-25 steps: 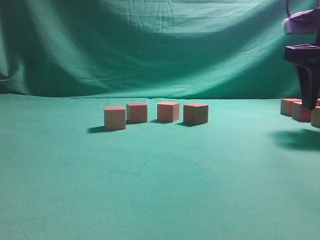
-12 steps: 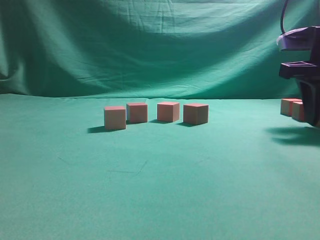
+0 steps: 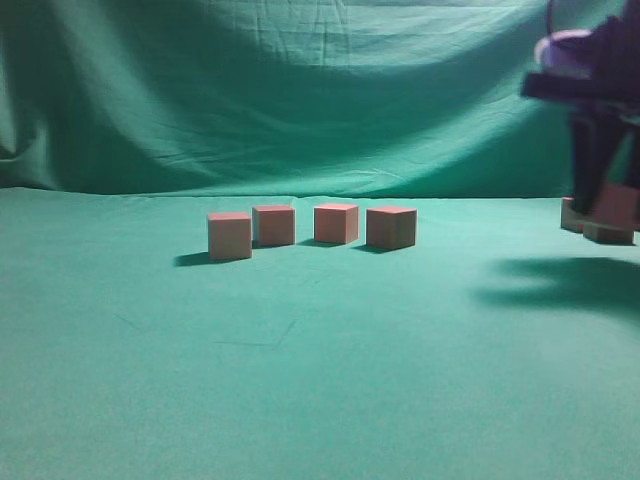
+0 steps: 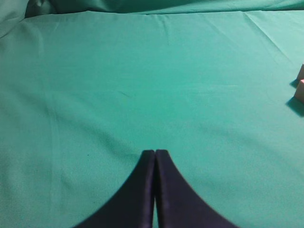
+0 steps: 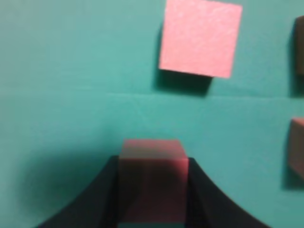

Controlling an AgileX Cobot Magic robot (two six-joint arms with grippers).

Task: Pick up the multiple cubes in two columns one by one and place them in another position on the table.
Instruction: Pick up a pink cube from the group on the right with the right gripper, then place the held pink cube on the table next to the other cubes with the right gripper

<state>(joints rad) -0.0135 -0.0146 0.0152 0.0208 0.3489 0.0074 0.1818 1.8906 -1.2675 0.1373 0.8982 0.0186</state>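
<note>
Clamped between the right jaws (image 5: 153,190): one small cube (image 5: 152,178), reddish-pink on its top face, duller and shadowed down the side toward the wrist camera, edges sharp, no markings. No long axis to speak of, all sides looking equal; faces squared to the two dark fingers (image 5: 202,199), one flat against each flank. In the exterior view, blurred and held off the cloth at the far right (image 3: 612,208), with a broad shadow on the tabletop (image 3: 320,380) below and in front. Ahead of the right jaws in the wrist view, a second cube (image 5: 200,38) lying flat on the green cloth, its bright pink top turned very slightly out of line with the held one. Off to the right of those jaws, two more blocks (image 5: 297,147) cut by the frame edge, dim and tan-pink. Under and behind the held cube in the exterior view, further blocks (image 3: 605,233) resting on the cloth, count unclear. Well away to the left of the right jaws, a row of four cubes (image 3: 312,227) standing apart from one another, the leftmost set a little nearer the camera. Left jaws (image 4: 155,153) pressed together tip to tip, holding nothing, poised over bare green cloth, with a corner of a pink block (image 4: 299,90) at the far right edge of that view.
</note>
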